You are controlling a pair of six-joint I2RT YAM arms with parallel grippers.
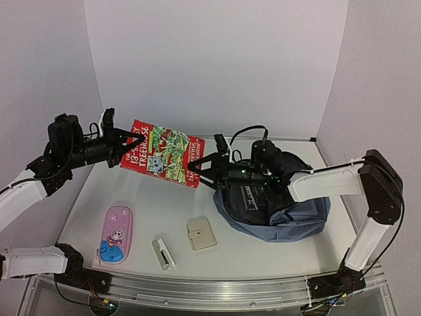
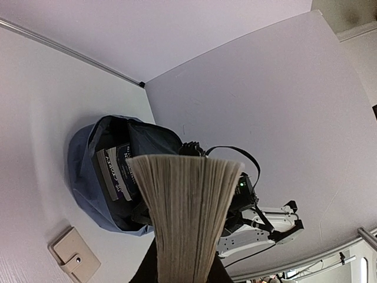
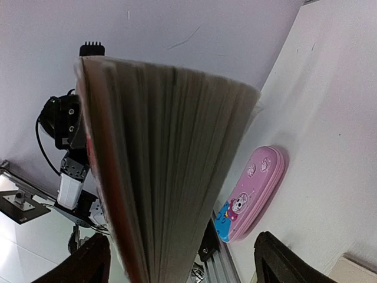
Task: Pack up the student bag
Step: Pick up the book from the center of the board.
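A red paperback book (image 1: 164, 153) is held above the tabletop (image 1: 177, 204) at the centre of the top view, with the student bag (image 1: 296, 217) lying at the right centre.

The book's left edge is clamped by the left tool (image 1: 131, 143), whose jaws are closed on it. The book's right-hand lower corner is straddled by the right tool (image 1: 202, 168), whose fingers (image 3: 88, 262) are spread wide on either side of the pages without touching them. The slate-blue bag is seen lying on the tabletop with its mouth open, and a dark book (image 2: 112, 171) is seen inside it. A pink pencil case (image 1: 116, 234), a small white item (image 1: 163, 253) and a beige case (image 1: 200, 234) are spread along the lower left of the tabletop.
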